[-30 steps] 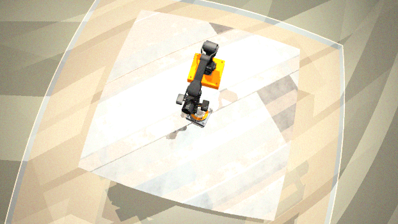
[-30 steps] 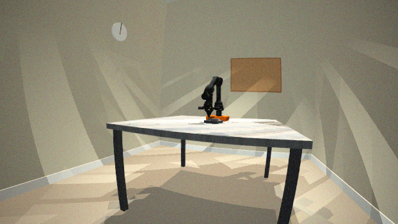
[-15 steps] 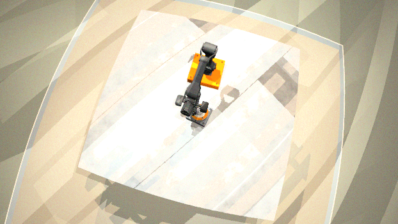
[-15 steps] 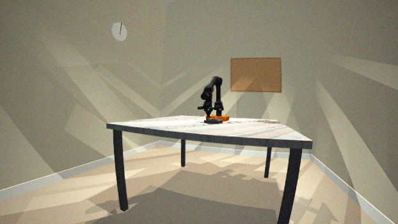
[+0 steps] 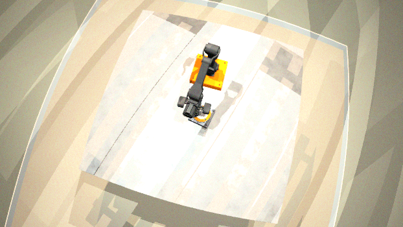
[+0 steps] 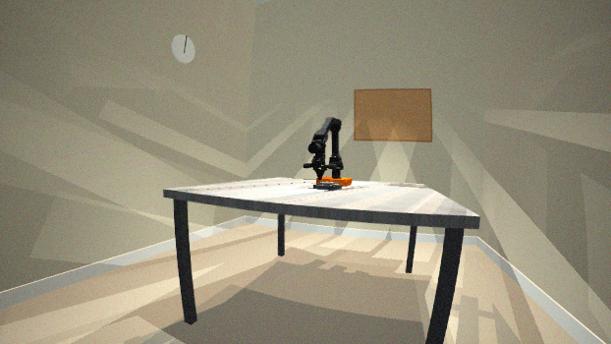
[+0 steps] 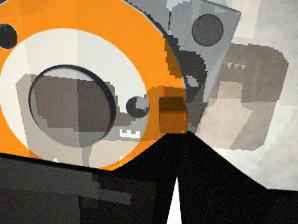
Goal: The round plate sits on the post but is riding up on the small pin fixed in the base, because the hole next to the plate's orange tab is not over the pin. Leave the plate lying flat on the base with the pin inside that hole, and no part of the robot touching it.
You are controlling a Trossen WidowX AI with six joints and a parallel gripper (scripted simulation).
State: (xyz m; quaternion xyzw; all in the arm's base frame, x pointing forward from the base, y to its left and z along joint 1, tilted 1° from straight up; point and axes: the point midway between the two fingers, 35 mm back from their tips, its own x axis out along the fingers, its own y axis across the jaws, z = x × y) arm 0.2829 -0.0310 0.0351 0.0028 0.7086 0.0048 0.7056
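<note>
Although much of its near side is hidden behind the fingers, the round plate (image 5: 202, 120) (image 6: 325, 184) (image 7: 162, 47) can be placed: it sits around the post (image 7: 65, 110) on the dark base (image 5: 206, 126) (image 6: 328, 187) (image 7: 222, 37), just in front of the arm. From the left of the wrist view, a dark round hole (image 7: 7, 36) shows in its orange ring, then the post's broad top. The plate looks thin, stiff and fairly light, perhaps smooth enough for a tip to skid on, and the post should let it turn while keeping it centred. Right of the post is the small hole (image 7: 137, 106); whether the pin is in it, I can't tell. Next comes the orange tab (image 7: 173, 121), the natural place to push sideways, or to pinch if need be; the flat rim would be a poor hold. At its lower edge are the gripper's tips (image 5: 194, 106) (image 6: 319, 178) (image 7: 178, 134), closed together on nothing; contact is unclear. Pressing down too soon could jam the plate on the pin.
</note>
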